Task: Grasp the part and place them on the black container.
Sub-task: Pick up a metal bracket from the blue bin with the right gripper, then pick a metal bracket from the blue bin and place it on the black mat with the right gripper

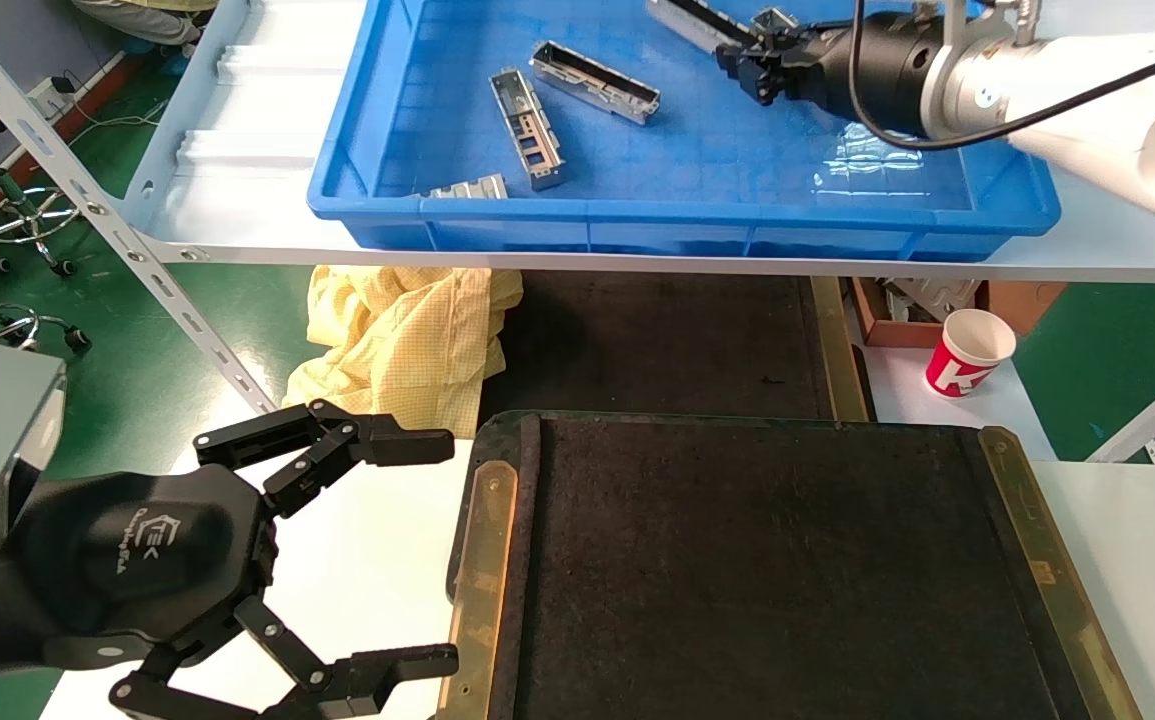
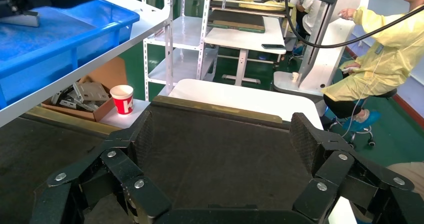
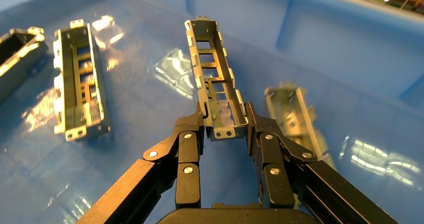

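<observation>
The black container [image 1: 767,570] lies flat on the white surface [image 1: 1137,560] nearest the robot, brass-coloured strips along its left and right edges, its dark felt bare from edge to edge. Above and beyond it, on a raised shelf [image 1: 237,190], stands the blue crate [image 1: 687,215]. Three loose silver channels lie in the crate's left half: one [image 1: 527,128] near the middle, one [image 1: 594,82] just behind it, and one [image 1: 465,188] against the front wall. The crate's right half holds another loose channel. The right gripper [image 1: 749,68] reaches in over the far right of the crate, its fingers clamped on one end of the part [image 3: 215,82], which juts forward beyond them with its cutouts showing. The left gripper [image 1: 417,555] hangs beside the black container's left edge, fingers spread wide with nothing between them. A red paper cup [image 1: 969,352] stands beyond the container's far right corner
</observation>
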`<state>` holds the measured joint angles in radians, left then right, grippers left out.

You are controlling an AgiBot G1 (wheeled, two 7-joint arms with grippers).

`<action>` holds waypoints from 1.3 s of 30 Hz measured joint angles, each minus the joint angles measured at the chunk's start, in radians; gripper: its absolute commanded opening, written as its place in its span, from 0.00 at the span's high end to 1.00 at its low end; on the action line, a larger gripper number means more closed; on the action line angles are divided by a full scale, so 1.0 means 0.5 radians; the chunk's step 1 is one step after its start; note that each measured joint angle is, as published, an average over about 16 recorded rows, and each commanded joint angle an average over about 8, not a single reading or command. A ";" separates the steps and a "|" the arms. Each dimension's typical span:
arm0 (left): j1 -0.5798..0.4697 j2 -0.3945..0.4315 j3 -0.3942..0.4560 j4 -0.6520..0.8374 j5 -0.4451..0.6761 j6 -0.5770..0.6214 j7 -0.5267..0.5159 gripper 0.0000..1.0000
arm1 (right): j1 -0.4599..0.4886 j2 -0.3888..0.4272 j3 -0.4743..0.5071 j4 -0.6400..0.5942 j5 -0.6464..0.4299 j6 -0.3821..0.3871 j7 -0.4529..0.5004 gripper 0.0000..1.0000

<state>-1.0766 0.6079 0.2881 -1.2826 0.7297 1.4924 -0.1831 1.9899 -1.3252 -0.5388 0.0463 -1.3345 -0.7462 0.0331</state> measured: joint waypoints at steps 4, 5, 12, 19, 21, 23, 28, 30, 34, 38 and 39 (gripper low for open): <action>0.000 0.000 0.001 0.000 0.000 0.000 0.000 0.00 | 0.021 0.042 0.006 0.010 0.012 -0.101 -0.022 1.00; 0.000 0.000 0.001 0.000 0.000 0.000 0.000 0.00 | 0.026 0.057 0.008 0.013 0.016 -0.139 -0.029 1.00; 0.000 -0.001 0.002 0.000 -0.001 -0.001 0.001 0.00 | 0.068 0.221 0.021 0.052 0.047 -0.605 -0.086 1.00; -0.001 -0.001 0.002 0.000 -0.002 -0.001 0.001 0.00 | 0.117 0.438 0.023 0.097 0.067 -1.193 -0.140 1.00; -0.001 -0.001 0.003 0.000 -0.002 -0.001 0.001 0.00 | 0.128 0.495 0.020 0.111 0.069 -1.339 -0.150 1.00; -0.001 -0.001 0.003 0.000 -0.002 -0.001 0.001 0.00 | 0.134 0.547 0.015 0.128 0.070 -1.462 -0.156 1.00; -0.001 -0.001 0.004 0.000 -0.002 -0.002 0.002 0.00 | 0.115 0.653 -0.016 0.219 0.086 -1.635 -0.137 1.00; -0.001 -0.002 0.004 0.000 -0.003 -0.002 0.002 0.00 | 0.089 0.694 -0.037 0.287 0.106 -1.673 -0.111 1.00; -0.001 -0.002 0.004 0.000 -0.003 -0.002 0.002 0.00 | 0.000 0.785 -0.094 0.492 0.188 -1.708 -0.026 1.00; -0.001 -0.002 0.005 0.000 -0.003 -0.002 0.002 0.00 | -0.122 0.886 -0.161 0.759 0.305 -1.707 0.086 1.00; -0.001 -0.002 0.005 0.000 -0.003 -0.002 0.002 0.00 | -0.155 0.912 -0.179 0.830 0.336 -1.703 0.115 1.00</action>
<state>-1.0771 0.6069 0.2906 -1.2826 0.7280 1.4913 -0.1818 1.9122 -0.8694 -0.6284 0.4611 -1.1667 -1.5979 0.0908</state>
